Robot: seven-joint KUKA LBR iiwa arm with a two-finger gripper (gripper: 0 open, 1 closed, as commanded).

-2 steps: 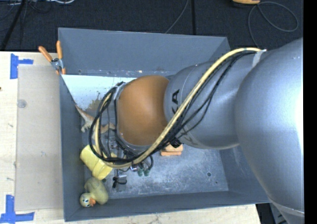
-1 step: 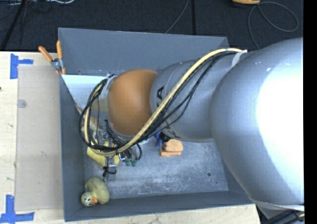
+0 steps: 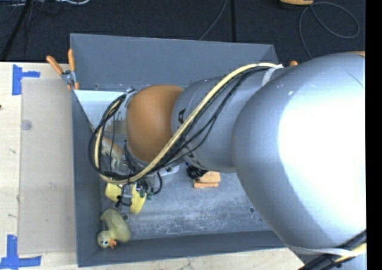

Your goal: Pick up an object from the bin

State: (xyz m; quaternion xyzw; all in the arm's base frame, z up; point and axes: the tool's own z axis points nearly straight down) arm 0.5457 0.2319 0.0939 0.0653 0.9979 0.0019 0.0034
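The gripper (image 3: pixel 126 196) stood low in the bin, directly over a yellow thing (image 3: pixel 112 191) whose bright edges showed on either side of it. Whether the gripper was released or clenched could not be told, since the wrist's orange cover (image 3: pixel 149 122) and a loop of cables (image 3: pixel 98 143) hid most of it from above. Nor could it be told whether the yellow thing was gripped or merely lay beneath.

Just beyond the gripper, toward the near corner of the bin, lay a yellow rubber duck (image 3: pixel 113 230) on its side, apart from the yellow thing but close to it. Well off on the gripper's other side, under the arm (image 3: pixel 286 143), sat a small orange block (image 3: pixel 207 180) on the floor.

The grey bin (image 3: pixel 179 54) held little else that could be seen: these three things, with bare metal floor between them and the arm's bulk covering the rest.

The risks here looked plain enough. The yellow thing stuck out past the gripper on both sides, so an off-centre hold could have let it pivot or slip free on the lift. The duck lay near enough to be nudged, or pinched along with it, if the gripper shifted toward the corner. The side wall stood close by on that side too, and a sideways correction might have scraped it. The slack cables hung low and could have snagged.
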